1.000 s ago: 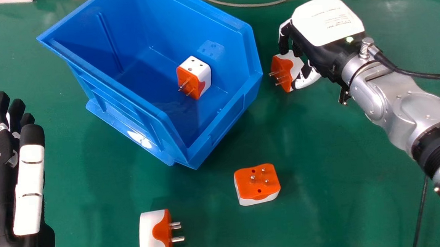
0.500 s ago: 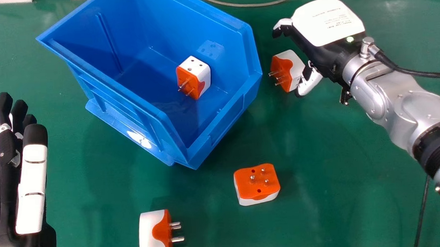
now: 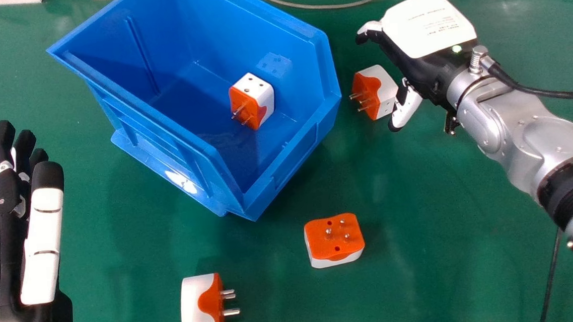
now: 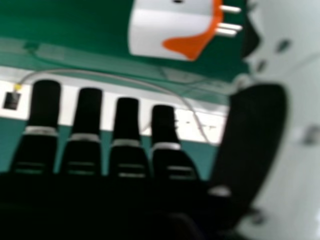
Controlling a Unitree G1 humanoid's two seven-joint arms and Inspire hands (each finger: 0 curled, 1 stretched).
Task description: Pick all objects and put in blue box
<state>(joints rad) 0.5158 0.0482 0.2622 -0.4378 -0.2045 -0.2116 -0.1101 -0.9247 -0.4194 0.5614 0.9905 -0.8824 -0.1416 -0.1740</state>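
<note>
While the near adapter (image 3: 374, 92) lies loose between box and hand, the right hand (image 3: 427, 28) is spread wide, holding nothing.
To grip it well, the hand should probably bring thumb and fingers to opposite sides of the white body, clear of the pins, close evenly, then lift above the rim of the blue box (image 3: 296, 155) before crossing; closing off-centre could roll it against the wall. The head view gives the adapter inside the box (image 3: 253, 101), two more on the worktop (image 3: 422, 272), and the left hand (image 3: 12, 277) idle at the left edge; the right hand view adds the straight fingers (image 4: 82, 120) and the cable's yellow end (image 4: 18, 87).
</note>
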